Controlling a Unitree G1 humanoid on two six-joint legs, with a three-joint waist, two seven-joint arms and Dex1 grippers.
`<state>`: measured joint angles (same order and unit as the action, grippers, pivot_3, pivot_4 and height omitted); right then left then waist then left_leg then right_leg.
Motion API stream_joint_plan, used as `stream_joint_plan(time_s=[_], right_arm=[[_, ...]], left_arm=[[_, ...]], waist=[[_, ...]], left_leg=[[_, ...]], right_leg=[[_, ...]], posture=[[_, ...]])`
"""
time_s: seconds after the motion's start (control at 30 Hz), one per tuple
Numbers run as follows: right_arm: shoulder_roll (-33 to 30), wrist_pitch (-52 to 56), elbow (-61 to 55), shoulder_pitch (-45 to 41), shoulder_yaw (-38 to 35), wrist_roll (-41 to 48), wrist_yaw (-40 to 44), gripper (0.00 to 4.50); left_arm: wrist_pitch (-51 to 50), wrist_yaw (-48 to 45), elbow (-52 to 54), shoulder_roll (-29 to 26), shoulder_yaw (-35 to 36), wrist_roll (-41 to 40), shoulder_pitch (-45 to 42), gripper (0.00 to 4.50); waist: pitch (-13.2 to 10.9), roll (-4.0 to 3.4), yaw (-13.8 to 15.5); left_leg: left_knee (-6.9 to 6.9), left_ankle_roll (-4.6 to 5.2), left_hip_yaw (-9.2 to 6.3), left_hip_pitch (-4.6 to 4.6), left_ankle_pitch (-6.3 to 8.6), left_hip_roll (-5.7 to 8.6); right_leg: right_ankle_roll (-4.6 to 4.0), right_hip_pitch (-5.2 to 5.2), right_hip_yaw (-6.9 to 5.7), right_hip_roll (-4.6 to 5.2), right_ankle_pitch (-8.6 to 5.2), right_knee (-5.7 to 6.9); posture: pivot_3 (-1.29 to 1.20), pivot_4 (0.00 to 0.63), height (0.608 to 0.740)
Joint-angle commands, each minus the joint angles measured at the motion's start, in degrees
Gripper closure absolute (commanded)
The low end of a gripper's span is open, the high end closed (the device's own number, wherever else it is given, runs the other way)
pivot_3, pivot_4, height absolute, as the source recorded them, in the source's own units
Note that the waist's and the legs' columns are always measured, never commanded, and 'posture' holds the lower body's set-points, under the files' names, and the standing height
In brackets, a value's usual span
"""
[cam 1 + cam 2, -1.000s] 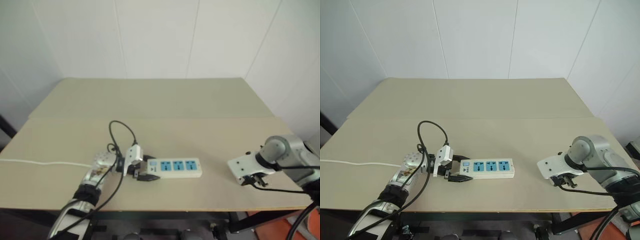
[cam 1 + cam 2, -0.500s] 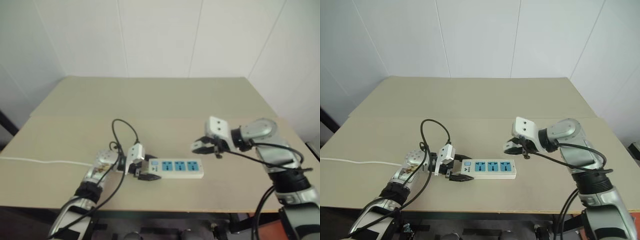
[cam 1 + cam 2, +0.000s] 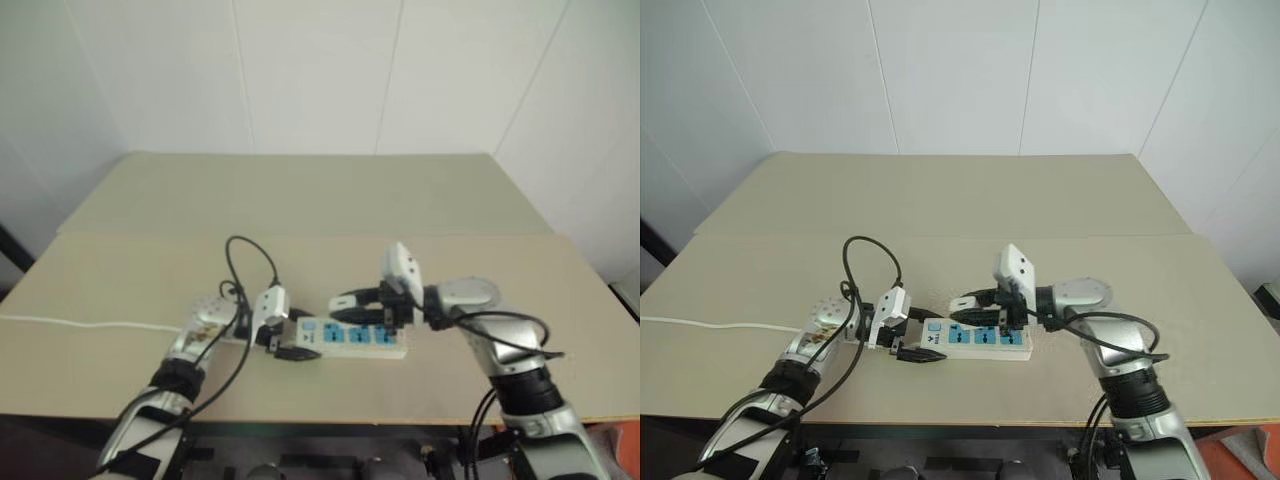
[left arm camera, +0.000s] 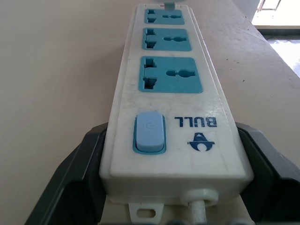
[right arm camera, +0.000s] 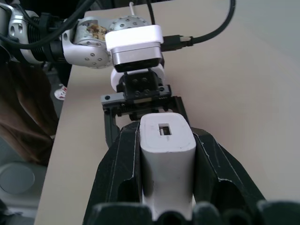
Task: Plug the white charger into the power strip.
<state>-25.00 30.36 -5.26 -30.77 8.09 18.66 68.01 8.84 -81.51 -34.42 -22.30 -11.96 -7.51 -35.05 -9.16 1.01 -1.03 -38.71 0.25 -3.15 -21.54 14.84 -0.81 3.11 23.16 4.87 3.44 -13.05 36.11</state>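
White wall panels stand behind the beige surface. Since the earlier frame the right pincer has travelled from the lower right of the frame to the centre, and it is clamped on the white charger just above the power strip. The left pincer has stayed closed on the switch end of the strip. In the head views the charger shows as a small white block at the right pincer's tips, and the right pincer covers part of the blue sockets.
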Motion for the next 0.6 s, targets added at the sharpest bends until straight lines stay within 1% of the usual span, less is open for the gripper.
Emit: stream_joint_plan(time_s=[0.03, 0.13, 0.27, 0.47, 0.6], right_arm=[[2.18, -4.18, 0.13, -0.25, -0.38, 0.66, -2.78, 3.35], [3.89, -7.11, 2.36, -0.24, 0.62, -0.68, -4.91, 3.35], [5.01, -8.44, 4.7, -0.71, 0.97, -0.9, -6.46, 3.35], [6.47, -8.0, 7.78, -1.28, 0.7, -0.91, -8.97, 3.35], [6.2, -8.89, 8.16, -0.6, 1.5, -1.15, -8.43, 3.35]], left_arm=[[0.39, -1.19, -0.87, -0.66, -2.62, 2.2, 0.88, 1.2], [0.35, -1.16, -0.69, -0.75, -2.73, 2.23, 1.01, 1.2], [0.29, -0.9, -0.6, -0.61, -2.7, 2.15, 1.05, 1.2], [0.25, -0.53, -0.58, -0.39, -2.63, 2.11, 1.14, 1.2], [0.08, -0.41, -0.28, -0.44, -2.55, 2.01, 1.41, 1.2]], waist=[[0.0, 0.0, -0.01], [0.0, 0.0, -0.02], [0.0, 0.0, -0.01], [0.0, 0.0, -0.02], [0.0, 0.0, -0.03]], left_leg=[[0.0, 0.0, -0.01, 0.0, 0.0, 0.0], [0.0, 0.0, -0.02, 0.02, 0.0, -0.01], [0.0, 0.0, -0.02, 0.02, 0.0, -0.01], [0.0, 0.0, -0.02, 0.02, 0.0, -0.01], [0.0, 0.0, -0.02, 0.03, 0.0, -0.01]], right_leg=[[0.0, 0.0, -0.01, 0.0, 0.0, 0.0], [0.0, -0.01, -0.03, 0.0, 0.0, 0.01], [0.0, -0.01, -0.02, 0.0, 0.0, 0.0], [0.0, -0.01, -0.02, 0.0, 0.0, 0.0], [0.0, -0.01, -0.02, 0.0, 0.0, 0.01]], posture=[[0.0, 0.15, 0.74], [0.0, 0.15, 0.74], [0.0, 0.15, 0.74], [0.0, 0.15, 0.74], [0.0, 0.15, 0.74]])
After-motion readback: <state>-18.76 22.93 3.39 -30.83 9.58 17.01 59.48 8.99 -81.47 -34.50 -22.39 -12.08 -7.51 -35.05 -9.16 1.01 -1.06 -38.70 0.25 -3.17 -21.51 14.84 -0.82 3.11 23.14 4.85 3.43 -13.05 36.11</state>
